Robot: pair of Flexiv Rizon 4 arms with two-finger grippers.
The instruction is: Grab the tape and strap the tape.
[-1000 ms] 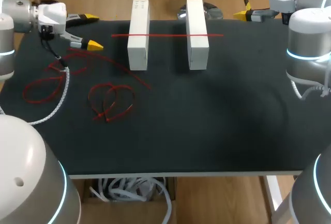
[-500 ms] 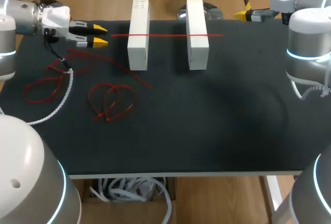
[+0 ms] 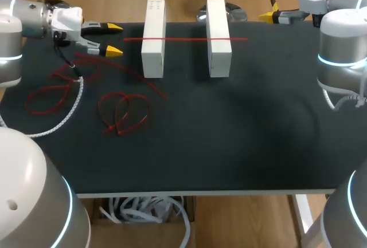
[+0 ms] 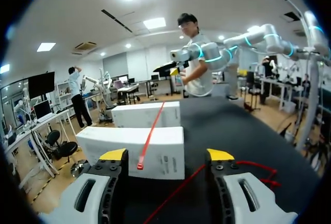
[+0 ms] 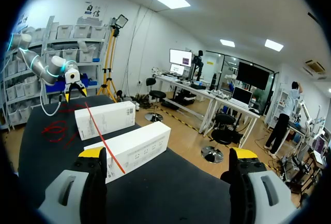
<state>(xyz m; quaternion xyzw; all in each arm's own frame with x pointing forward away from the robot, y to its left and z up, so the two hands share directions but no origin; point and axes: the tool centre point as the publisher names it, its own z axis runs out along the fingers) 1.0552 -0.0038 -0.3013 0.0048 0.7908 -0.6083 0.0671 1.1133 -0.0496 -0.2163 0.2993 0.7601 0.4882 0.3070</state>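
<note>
- Head view: our left claw (image 3: 114, 39) sits in the upper left of the frame. It is partly open and holds nothing, and its yellow tips point toward the tape (image 3: 184, 39).
- The tape is a straight red strip in the upper middle of the frame. It lies across the tops of two white boxes (image 3: 153, 39), and both its ends overhang.
- The tape's left end hangs free beside the left box, near the claw but not touching it.
- In the left wrist view that end lies ahead of the claw, closer to one finger than the other.
- Red loops (image 3: 121, 113) lie on the table (image 3: 229, 133) at the left of the frame, and one strand runs beneath the claw.
- Our right claw (image 5: 168, 154) is far off in the upper right corner, fingers wide apart and empty.
- We judge the step in hand to be grabbing the tape's free end.
- To do it well, we should centre that end between the fingers and keep them spread until it is well inside.
- We should pinch only the overhanging part, clear of the box, and stay high enough to miss the loose strand below.
</note>
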